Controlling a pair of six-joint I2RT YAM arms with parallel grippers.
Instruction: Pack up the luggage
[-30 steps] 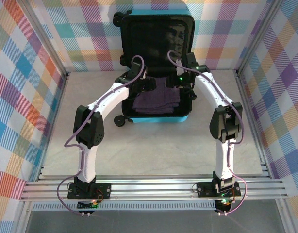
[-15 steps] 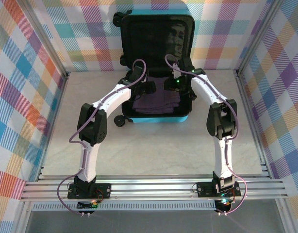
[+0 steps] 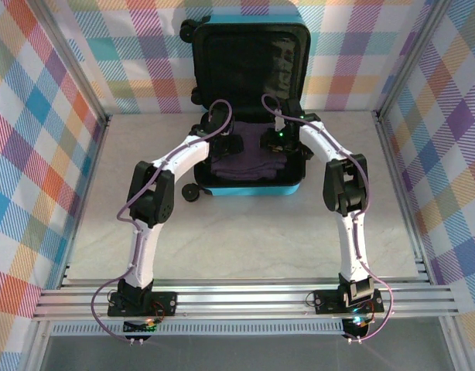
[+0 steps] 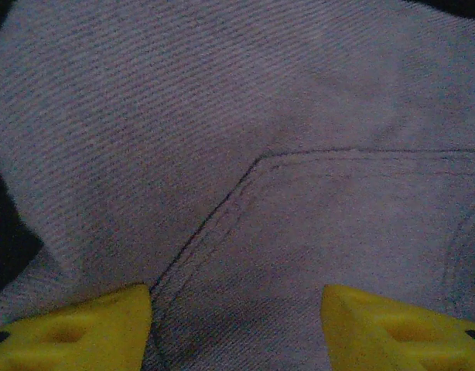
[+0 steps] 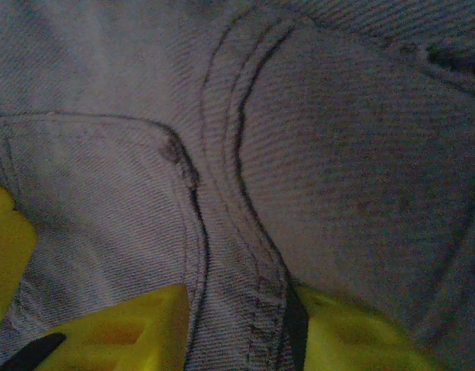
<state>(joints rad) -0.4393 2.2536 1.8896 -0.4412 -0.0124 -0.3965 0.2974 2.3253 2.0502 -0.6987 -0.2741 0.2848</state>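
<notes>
Reaching into the suitcase (image 3: 249,188), open at the table's (image 3: 245,247) far side, left gripper (image 4: 236,325) rests spread on the grey-purple garment (image 3: 249,162), likely flattening it; right gripper (image 5: 241,332) straddles a seam, grip unclear.

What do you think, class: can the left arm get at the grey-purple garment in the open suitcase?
Probably yes. The left gripper hangs right over the grey-purple garment, jaws apart, with nothing in between; the luggage lid stands open.
</notes>
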